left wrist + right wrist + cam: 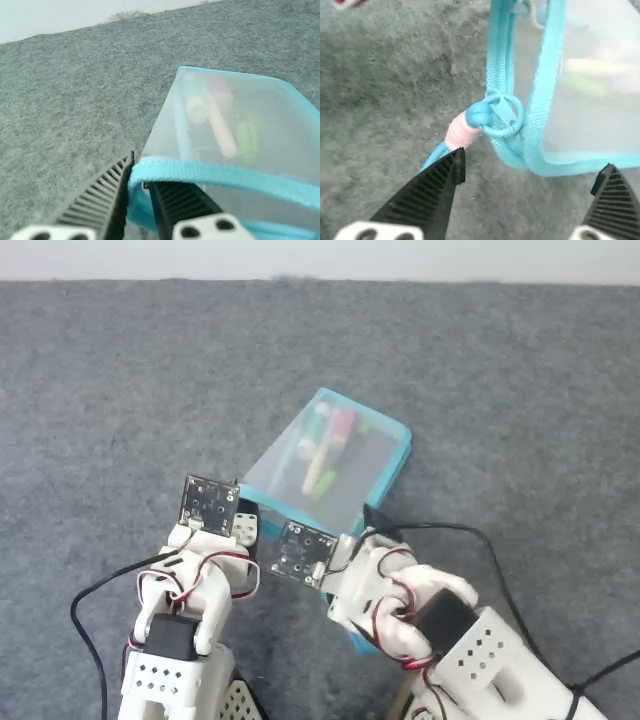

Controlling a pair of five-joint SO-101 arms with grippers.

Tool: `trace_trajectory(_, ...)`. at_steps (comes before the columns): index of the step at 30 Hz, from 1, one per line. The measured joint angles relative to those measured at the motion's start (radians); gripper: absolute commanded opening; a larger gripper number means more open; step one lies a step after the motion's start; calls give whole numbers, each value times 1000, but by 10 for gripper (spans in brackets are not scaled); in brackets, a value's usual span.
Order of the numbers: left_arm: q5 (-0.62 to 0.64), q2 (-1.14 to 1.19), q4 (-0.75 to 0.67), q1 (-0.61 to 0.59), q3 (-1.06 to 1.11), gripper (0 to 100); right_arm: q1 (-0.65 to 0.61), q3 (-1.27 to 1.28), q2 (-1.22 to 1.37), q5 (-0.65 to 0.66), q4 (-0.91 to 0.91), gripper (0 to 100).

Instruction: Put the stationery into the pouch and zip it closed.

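Grey felt table [120, 390]: left gripper [140, 194] pinches translucent turquoise-trimmed pouch [240, 125] at its corner; right gripper [532, 167] gapes wide, empty, beside turquoise ring zipper pull [502, 117].

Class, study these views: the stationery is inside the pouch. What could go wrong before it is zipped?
1. The right gripper is open around the rim of the pouch, while the zipper pull sits near one finger; closing now might pinch fabric, not the pull.
2. The left gripper clamps just a corner of the rim; tugging the zip could slip it free.
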Motion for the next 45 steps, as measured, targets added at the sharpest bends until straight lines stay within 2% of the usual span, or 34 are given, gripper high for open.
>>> trace_trajectory(9, 0, 0, 0, 0, 0, 12, 21, 5, 66, 35, -109, 366)
trace_trajectory(13, 0, 0, 0, 0, 0, 12, 71, -18, 158, 34, -155, 289)
trace_trajectory(19, 0, 0, 0, 0, 0, 12, 78, -49, 288, 35, -236, 209)
trace_trajectory(23, 0, 0, 0, -3, 0, 12, 83, -63, 296, 35, -255, 98)
trace_trajectory(27, 0, 0, 0, -6, 0, 12, 104, -123, 298, -23, -255, 3)
trace_trajectory(32, 0, 0, 0, -9, -3, 18, 146, -173, 307, -54, -255, 7)
trace_trajectory(37, 0, 0, 6, -8, -15, 181, 232, -186, 354, -61, -269, 7)
trace_trajectory(39, 0, 0, 52, -6, -55, 209, 262, -206, 410, -64, -290, 7)
trace_trajectory(45, -29, -2, 196, -5, -170, 209, 333, -315, 614, -97, -324, 7)
